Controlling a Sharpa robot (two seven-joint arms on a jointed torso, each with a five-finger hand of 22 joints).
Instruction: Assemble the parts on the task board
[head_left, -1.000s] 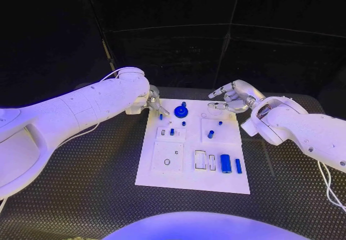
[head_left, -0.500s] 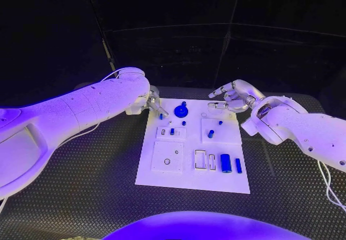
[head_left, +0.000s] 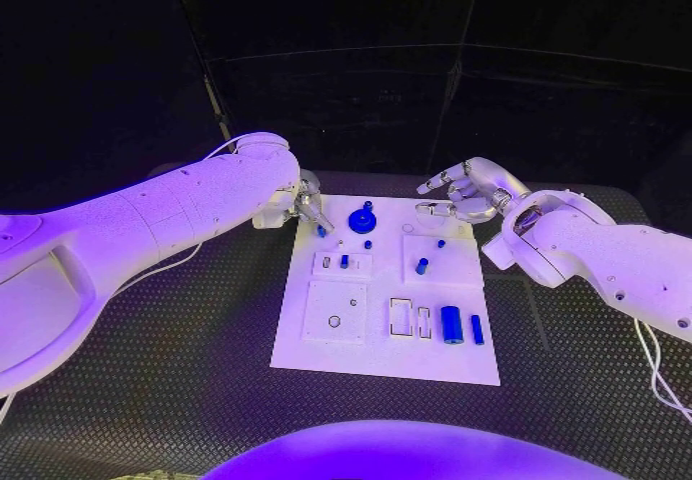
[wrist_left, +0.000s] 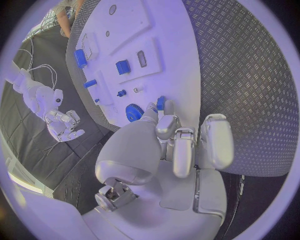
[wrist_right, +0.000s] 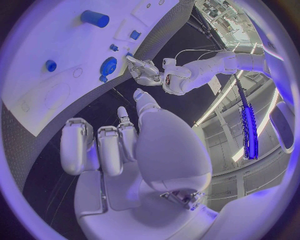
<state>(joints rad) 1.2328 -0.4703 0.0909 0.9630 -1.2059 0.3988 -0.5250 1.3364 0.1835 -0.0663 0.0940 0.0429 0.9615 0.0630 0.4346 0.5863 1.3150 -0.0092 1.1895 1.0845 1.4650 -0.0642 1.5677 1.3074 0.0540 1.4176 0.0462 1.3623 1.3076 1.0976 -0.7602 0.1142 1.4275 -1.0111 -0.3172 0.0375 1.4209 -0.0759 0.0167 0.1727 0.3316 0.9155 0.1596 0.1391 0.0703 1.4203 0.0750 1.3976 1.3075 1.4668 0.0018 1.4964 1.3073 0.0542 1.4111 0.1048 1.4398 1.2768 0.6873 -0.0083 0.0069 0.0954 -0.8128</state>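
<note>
On the black worktop (head_left: 173, 380) lies the white task board (head_left: 387, 300), its blue parts (head_left: 451, 326) set across it. At its far left corner the left hand (head_left: 306, 210) pinches a small blue part (wrist_left: 160, 103) between its fingers. Beyond the far right corner the right hand (head_left: 464, 194) hovers, fingers spread and holding nothing.

Light: violet-blue wash over the scene, brightest on the white task board (head_left: 387, 300) and both arms.
Background: black beyond the desk (head_left: 173, 400) in the head view.
Glare: soft sheen along the left arm's shell.
Shadows: faint, short beside the blue parts.
Distortion: wrist views fisheye, board edges bend.
Focus: small parts slightly soft.
</note>
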